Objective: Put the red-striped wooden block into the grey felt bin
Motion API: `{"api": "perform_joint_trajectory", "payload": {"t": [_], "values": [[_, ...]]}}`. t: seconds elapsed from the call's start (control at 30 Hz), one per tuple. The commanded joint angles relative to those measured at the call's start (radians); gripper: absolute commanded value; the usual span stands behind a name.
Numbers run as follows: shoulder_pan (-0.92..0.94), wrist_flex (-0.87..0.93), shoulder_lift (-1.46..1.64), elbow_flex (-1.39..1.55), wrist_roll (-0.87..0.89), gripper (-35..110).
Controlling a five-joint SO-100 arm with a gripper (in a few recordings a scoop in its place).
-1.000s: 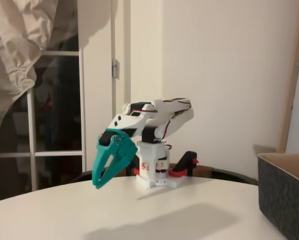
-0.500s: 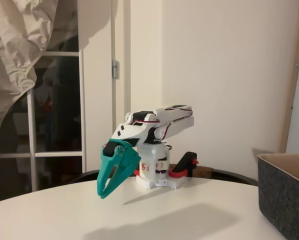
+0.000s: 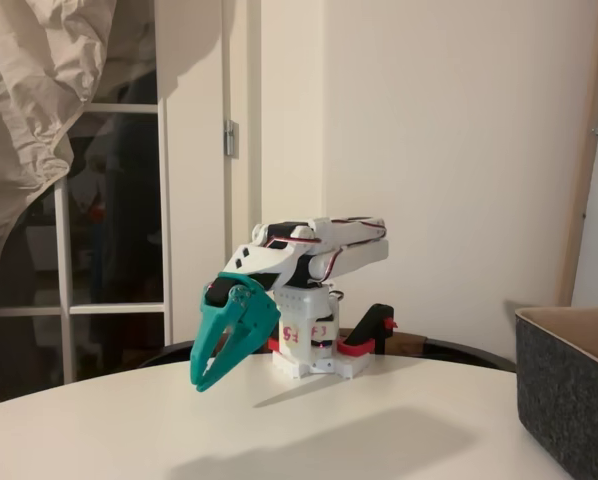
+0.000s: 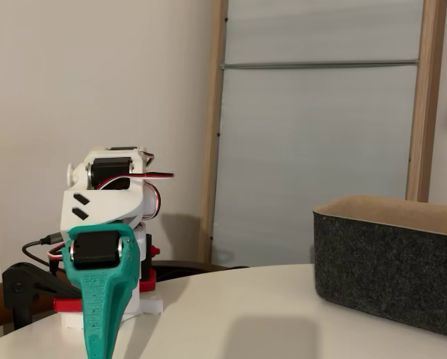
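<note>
- A white round worktop (image 3: 129, 425) fills the foreground.
- Plain cream wall (image 3: 459, 130) behind.
- A glazed white-framed door (image 3: 119, 250) at left, pale cloth (image 3: 39, 100) hanging beside it.
- A frosted panel (image 4: 313, 142) in wooden frame (image 4: 211, 127).

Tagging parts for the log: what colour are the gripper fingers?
Teal green fingers on a white arm; clearest in this fixed view.

Warm, dim indoor light in both fixed views, slightly yellow cast. Soft, grainy focus overall, no motion blur. The arm (image 3: 309, 250) throws a broad, soft-edged shadow on the surface (image 3: 309, 430) toward the camera; another faint shadow patch lies on the surface (image 4: 261, 329). Window glass (image 3: 109, 210) is dark. The wall (image 3: 459, 150) is evenly lit, no glare.
</note>
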Motion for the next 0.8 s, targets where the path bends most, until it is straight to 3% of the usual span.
{"api": "perform_joint_trajectory", "payload": {"t": [0.0,0.77], "values": [[0.009,0.028,0.043,0.012,0.006,0],[0.009,0.031,0.044,0.012,-0.005,0]]}}
